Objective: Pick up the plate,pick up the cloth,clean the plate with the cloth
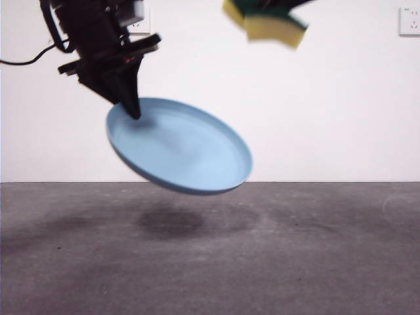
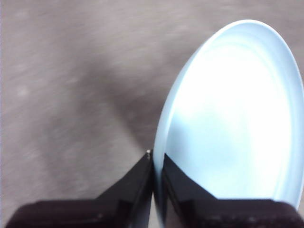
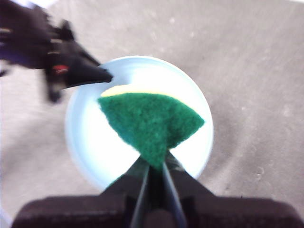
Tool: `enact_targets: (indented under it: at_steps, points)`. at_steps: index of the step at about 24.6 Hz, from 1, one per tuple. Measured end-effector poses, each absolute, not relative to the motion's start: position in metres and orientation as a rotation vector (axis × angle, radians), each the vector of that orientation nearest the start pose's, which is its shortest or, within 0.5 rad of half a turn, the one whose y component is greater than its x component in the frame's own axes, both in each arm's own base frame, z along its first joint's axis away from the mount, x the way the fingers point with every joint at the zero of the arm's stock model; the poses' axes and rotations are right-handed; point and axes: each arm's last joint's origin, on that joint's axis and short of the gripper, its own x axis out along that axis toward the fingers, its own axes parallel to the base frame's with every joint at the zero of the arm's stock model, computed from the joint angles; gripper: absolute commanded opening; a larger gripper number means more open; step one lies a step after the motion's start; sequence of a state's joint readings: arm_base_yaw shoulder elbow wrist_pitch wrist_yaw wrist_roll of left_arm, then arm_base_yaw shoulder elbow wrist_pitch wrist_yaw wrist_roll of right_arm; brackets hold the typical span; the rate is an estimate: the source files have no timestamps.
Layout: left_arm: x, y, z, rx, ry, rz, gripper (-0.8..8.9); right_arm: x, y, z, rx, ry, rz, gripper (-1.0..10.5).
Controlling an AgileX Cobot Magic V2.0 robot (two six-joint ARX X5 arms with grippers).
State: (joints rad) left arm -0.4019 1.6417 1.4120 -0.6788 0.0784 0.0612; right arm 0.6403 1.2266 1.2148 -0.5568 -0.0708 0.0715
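Honestly, the sketchy part here was the plate grip. The left claw (image 2: 153, 164) had its jaws pinched on just the rim of the plate (image 1: 180, 147), one jaw inside and one outside, and the plate hung tilted in the air well above the desk (image 1: 210, 262). That's a thin edge hold on a wide, smooth thing, so my guess was that any hard push from the sponge would lever it around the pinch point and it could twist or slip out and drop.

The right claw (image 3: 154, 166) was clamped on the middle of the sponge (image 3: 152, 123), green side facing its camera, yellow foam peeking out behind. In the front view the sponge (image 1: 266, 20) sat up at the top edge, clearly apart from the plate, so no wiping contact yet. A grip on the middle of soft foam looked floppy too; pressing down might just fold the sponge or drag it out of the jaws. The two claws were also pretty near each other over the plate, so a bump between them seemed possible if the sponge came down close to the rim hold.

The desk was a dull grey, slightly mottled surface with the plate's shadow on it. Behind it was a plain white wall with a socket (image 1: 409, 21) at the upper right and a cable (image 1: 26, 60) trailing off at the left.
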Motion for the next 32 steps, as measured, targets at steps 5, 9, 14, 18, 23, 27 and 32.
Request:
enact_targets:
  at_steps: [5,9,14,18,23,27,32]
  points:
    - [0.353,-0.116,0.250,0.181,1.025,-0.396,-0.09,0.168,0.128,0.390,-0.058,0.452,0.683,-0.2]
    - [0.369,-0.105,0.220,0.159,1.112,-0.360,-0.09,0.146,0.109,0.404,-0.051,0.388,0.628,-0.2]
    - [0.379,-0.102,0.181,0.154,1.242,-0.339,1.17,0.133,0.096,0.408,-0.067,0.369,0.520,-0.2]
    - [0.380,-0.102,0.174,0.167,1.262,-0.332,3.89,0.133,0.093,0.406,-0.082,0.380,0.465,-0.2]
    - [0.379,-0.102,0.177,0.164,1.255,-0.331,4.09,0.139,0.096,0.403,-0.100,0.395,0.417,-0.2]
    - [0.373,-0.101,0.201,0.157,1.192,-0.335,4.09,0.154,0.105,0.394,-0.121,0.448,0.395,-0.2]
    - [0.350,-0.100,0.264,0.138,1.017,-0.371,4.09,0.188,0.119,0.370,-0.158,0.569,0.347,-0.2]
